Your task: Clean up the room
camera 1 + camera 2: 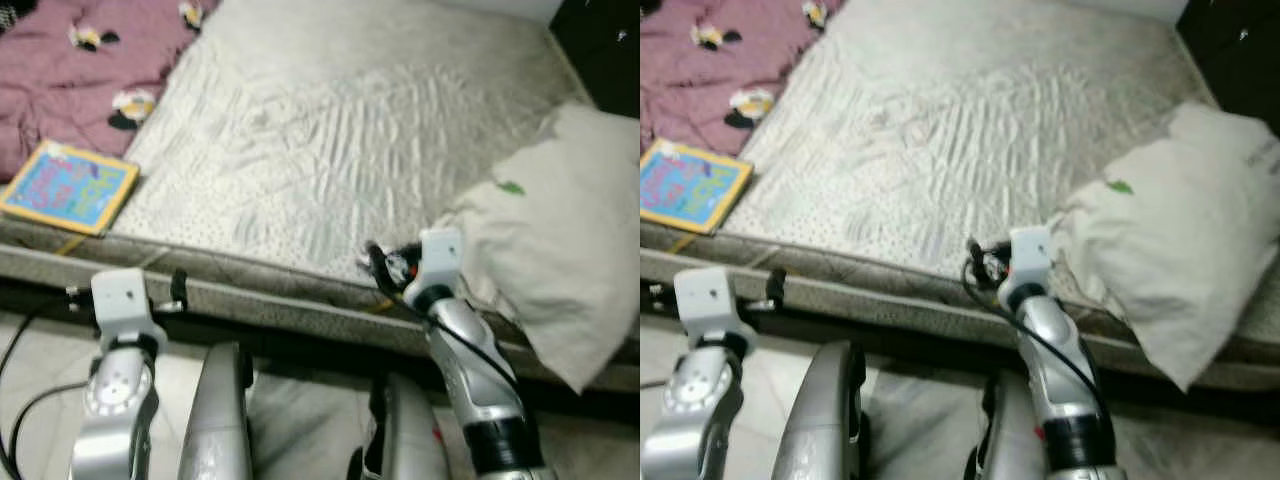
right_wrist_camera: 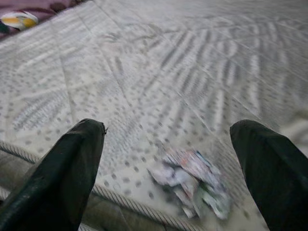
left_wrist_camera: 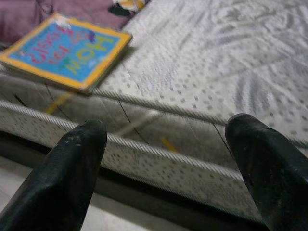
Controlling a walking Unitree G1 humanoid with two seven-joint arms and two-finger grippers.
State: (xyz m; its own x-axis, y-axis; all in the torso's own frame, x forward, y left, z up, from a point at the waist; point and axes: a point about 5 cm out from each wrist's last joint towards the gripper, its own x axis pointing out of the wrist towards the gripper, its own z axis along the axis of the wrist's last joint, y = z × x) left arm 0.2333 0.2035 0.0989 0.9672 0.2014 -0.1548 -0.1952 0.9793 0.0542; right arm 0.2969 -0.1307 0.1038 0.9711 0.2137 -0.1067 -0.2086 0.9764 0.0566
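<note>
On the bed (image 1: 330, 150): one picture book (image 1: 68, 187), one pillow (image 1: 560, 240), one crumpled wrapper (image 2: 190, 180), one purple blanket (image 1: 80, 70).

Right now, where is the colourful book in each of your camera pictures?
Left eye: book far left, on the mattress's near edge.
Right eye: same, at the left edge.
Left wrist: ahead of the open left hand.
Right wrist: a crumpled wrapper lies ahead.
Shared landmark: purple blanket.
</note>
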